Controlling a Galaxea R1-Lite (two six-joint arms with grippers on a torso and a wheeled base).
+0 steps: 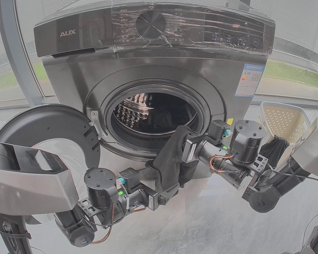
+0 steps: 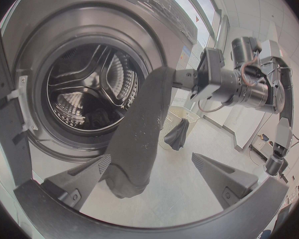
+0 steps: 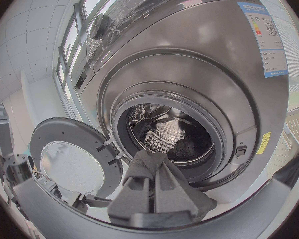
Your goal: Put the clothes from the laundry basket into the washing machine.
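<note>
A black garment (image 1: 169,159) hangs from my right gripper (image 1: 188,139), which is shut on its top end just in front of the washing machine's (image 1: 152,71) open drum mouth, at its lower right rim. The pinched cloth (image 3: 146,165) bunches over the right fingers (image 3: 169,190). My left gripper (image 2: 149,170) is open below, and the garment's lower end (image 2: 133,163) hangs between its fingers, against one fingertip (image 2: 101,165). Dark clothes (image 2: 98,118) lie inside the drum. The laundry basket (image 1: 284,119) stands at the right with another dark garment (image 1: 275,149) draped over its rim.
The round machine door (image 1: 49,127) is swung wide open to the left, close to my left arm. The floor in front of the machine is bare grey tile (image 1: 208,216). Windows and a pillar stand behind the machine.
</note>
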